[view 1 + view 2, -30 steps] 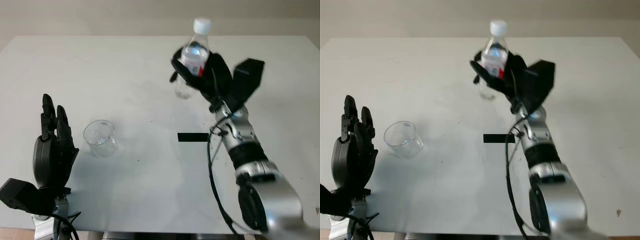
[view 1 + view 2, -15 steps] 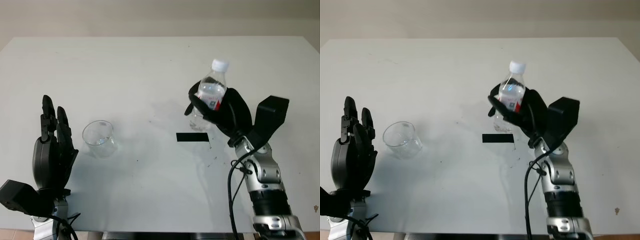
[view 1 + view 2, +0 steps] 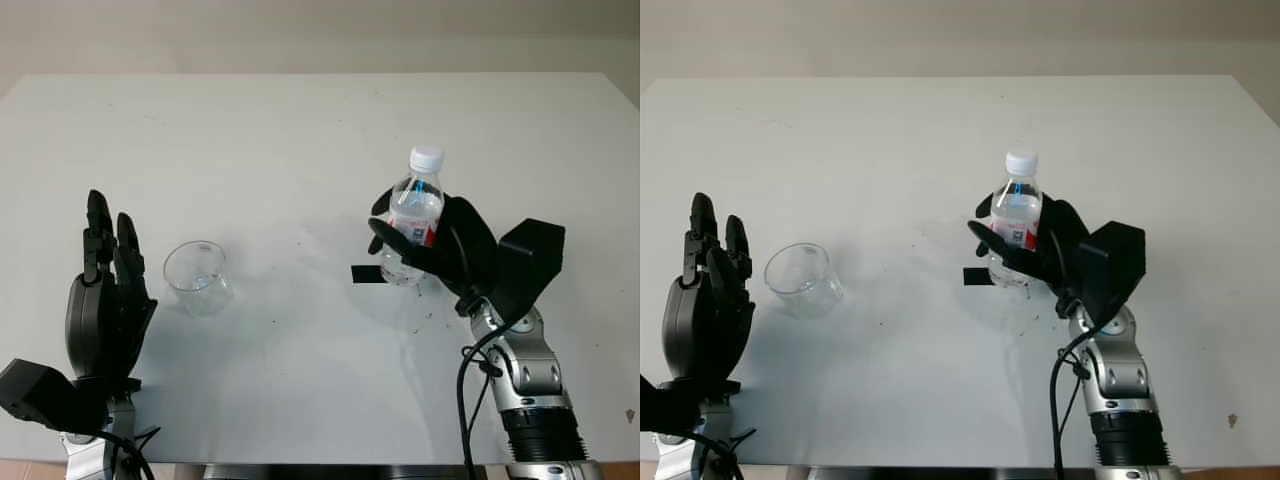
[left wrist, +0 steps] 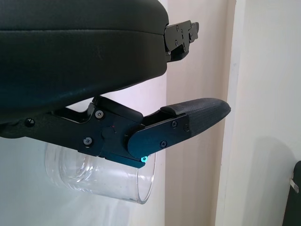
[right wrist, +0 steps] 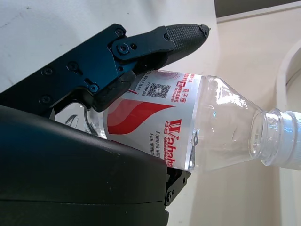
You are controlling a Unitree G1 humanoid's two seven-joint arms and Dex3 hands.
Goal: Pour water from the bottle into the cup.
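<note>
1. My right robot hand (image 3: 440,250) grips the clear capped plastic water bottle (image 3: 412,222), upright, centre-right of frame.
2. Clear plastic cup (image 3: 197,277) stands lower left, beside my open left robot hand (image 3: 103,300).

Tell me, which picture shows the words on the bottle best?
The right wrist view: the bottle is very close there, so its red and white label reads clearly, with the right hand curled around it. The two eye views show the whole capped bottle standing upright in that hand, but the label looks tiny.
</note>
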